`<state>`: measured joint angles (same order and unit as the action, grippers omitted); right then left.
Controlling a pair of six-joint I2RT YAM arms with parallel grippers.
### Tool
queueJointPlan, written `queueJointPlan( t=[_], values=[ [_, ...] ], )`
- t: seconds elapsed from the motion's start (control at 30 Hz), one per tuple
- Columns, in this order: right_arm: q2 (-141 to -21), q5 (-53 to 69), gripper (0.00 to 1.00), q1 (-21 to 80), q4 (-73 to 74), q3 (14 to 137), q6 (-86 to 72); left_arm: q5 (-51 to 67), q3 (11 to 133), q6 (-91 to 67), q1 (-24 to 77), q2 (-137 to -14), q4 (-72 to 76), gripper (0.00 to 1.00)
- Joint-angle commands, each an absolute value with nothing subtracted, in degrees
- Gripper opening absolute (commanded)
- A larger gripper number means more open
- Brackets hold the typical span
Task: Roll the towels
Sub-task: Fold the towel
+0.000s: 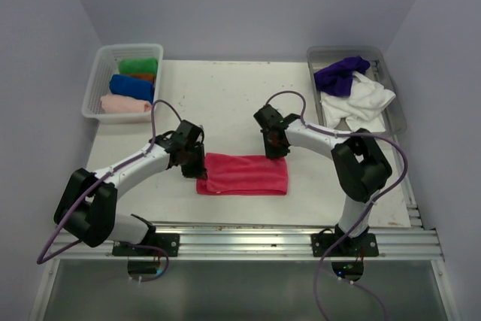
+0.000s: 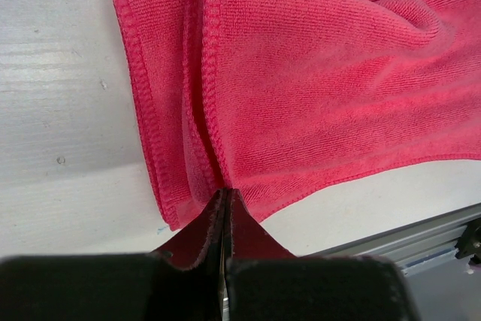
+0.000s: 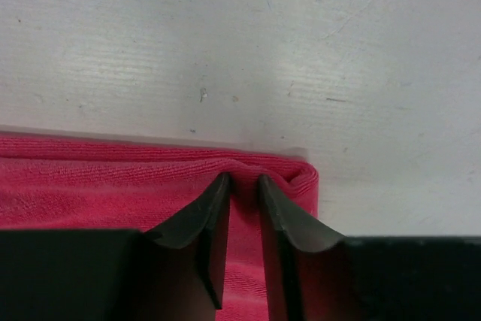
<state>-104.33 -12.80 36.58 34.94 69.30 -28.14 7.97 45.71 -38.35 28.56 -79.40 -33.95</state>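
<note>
Towel, pink, lies folded flat at front middle of table. Your L claw is fully closed w/ tips against the fold at its table-left end. R claw pinches a raised ridge of it at far table-right corner.

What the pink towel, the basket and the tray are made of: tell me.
Pink towel: soft cloth, likely microfibre; matt, with fine ribbed pile and a stitched hem. Basket: probably white plastic, with lattice walls. Tray: seemingly grey metal, with a dull sheen.
</note>
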Motion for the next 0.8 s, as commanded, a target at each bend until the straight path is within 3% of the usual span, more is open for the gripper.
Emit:
queueJointPlan(
  t=[0.0, 0.07, 0.1, 0.77],
  values=[
    [-105.38, -11.86, 0.21, 36.39, 34.36, 70.75, -27.95, 9.32, 46.58, -37.71, 28.30, -79.01, -32.61, 0.00],
    [-105.29, -12.57, 0.03, 36.39, 34.80, 70.58, -28.65, 9.32, 46.84, -37.53, 28.30, -78.93, -32.61, 0.00],
    [-105.03, -13.09, 0.00, 36.30, 34.80, 70.49, -28.83, 9.32, 46.85, -37.44, 28.30, -78.66, -32.61, 0.00],
    [-103.27, -13.98, 0.00, 32.87, 33.48, 69.52, -30.41, 9.58, 43.86, -37.18, 28.39, -78.31, -32.08, 0.00]
  ],
)
